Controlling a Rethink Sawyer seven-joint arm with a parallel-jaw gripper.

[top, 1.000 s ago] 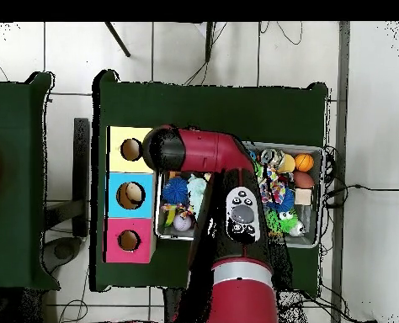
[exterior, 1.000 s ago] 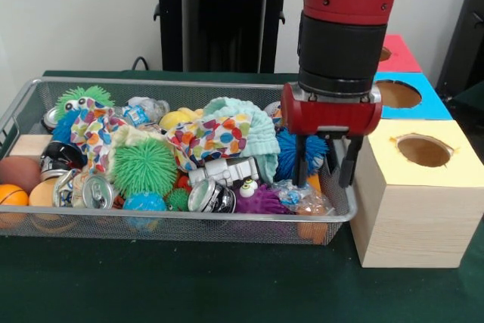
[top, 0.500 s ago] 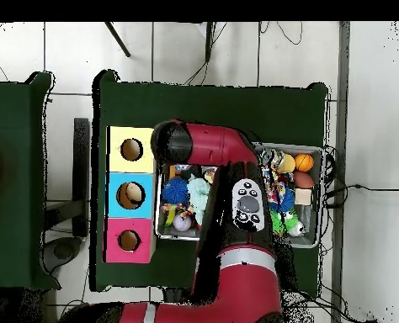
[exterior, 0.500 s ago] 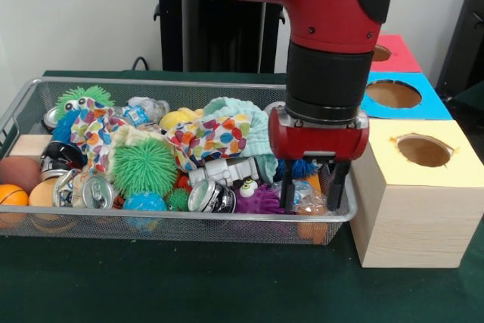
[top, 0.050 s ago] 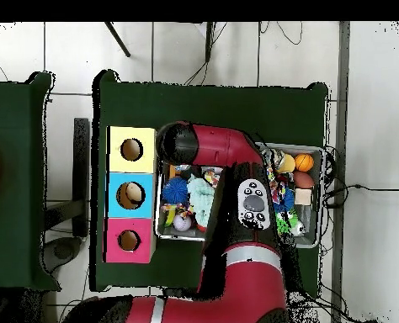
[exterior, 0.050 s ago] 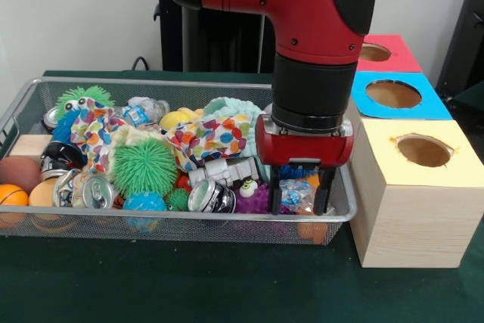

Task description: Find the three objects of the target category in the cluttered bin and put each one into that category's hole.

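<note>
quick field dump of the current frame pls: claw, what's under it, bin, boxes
claw: open, fingers lowered into the bin's front corner beside the yellow box
under claw: crinkled clear plastic wrapper between the fingers; no grip visible
bin: wire mesh basket, packed with spiky balls, cans, cloths
nearby: purple spiky toy, crushed can
boxes: yellow-top box nearest, blue-top box, red-top box, each with a round hole

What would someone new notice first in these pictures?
The big red arm fills the middle of the front view, its hand lowered open into the right end of a wire bin around a clear crinkly packet. The bin overflows with spiky balls, cans and cloth. Beside it stand yellow, blue and red boxes with holes.
</note>
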